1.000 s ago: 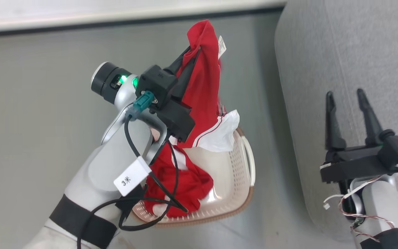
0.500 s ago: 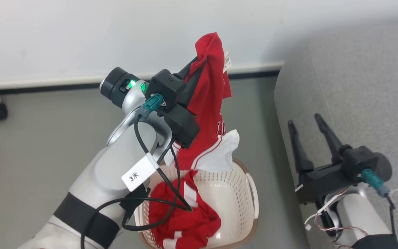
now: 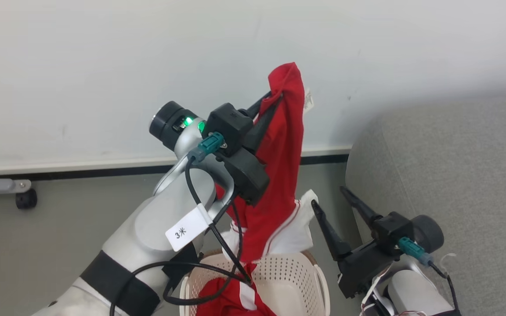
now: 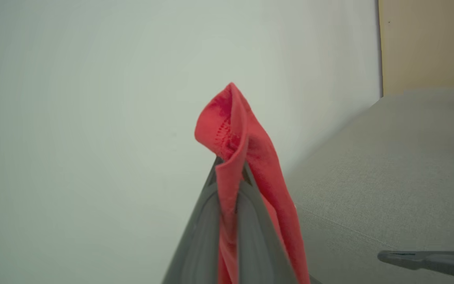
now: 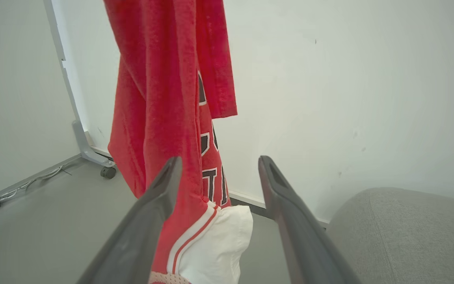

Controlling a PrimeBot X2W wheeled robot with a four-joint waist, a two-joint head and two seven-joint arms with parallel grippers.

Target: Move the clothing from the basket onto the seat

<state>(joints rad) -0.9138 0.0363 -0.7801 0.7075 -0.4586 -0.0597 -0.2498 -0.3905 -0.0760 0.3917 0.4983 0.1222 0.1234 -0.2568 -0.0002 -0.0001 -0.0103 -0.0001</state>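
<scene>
My left gripper (image 3: 273, 95) is raised high and shut on the top fold of a red garment of the clothing (image 3: 284, 175). The garment hangs down, and its white panel (image 3: 294, 232) ends just above the basket (image 3: 299, 281). More red clothing (image 3: 231, 300) lies inside the basket. In the left wrist view the left gripper (image 4: 231, 162) pinches the red fabric (image 4: 231, 118). My right gripper (image 3: 328, 197) stands open just right of the hanging garment. In the right wrist view the right gripper (image 5: 219, 161) is open, with the garment (image 5: 160, 98) behind its left finger. The grey seat (image 3: 455, 175) is at the right.
A white wall with a dark baseboard (image 3: 103, 171) runs behind the basket. A castor wheel (image 3: 25, 199) of a metal frame stands on the grey floor at the left, and the frame's leg (image 5: 78, 130) rises along the wall. The seat's rounded edge (image 5: 369, 221) is near my right fingers.
The head camera has tilted up. My left gripper has lifted the garment higher out of the basket. My right gripper has moved left from over the seat to beside the hanging garment.
</scene>
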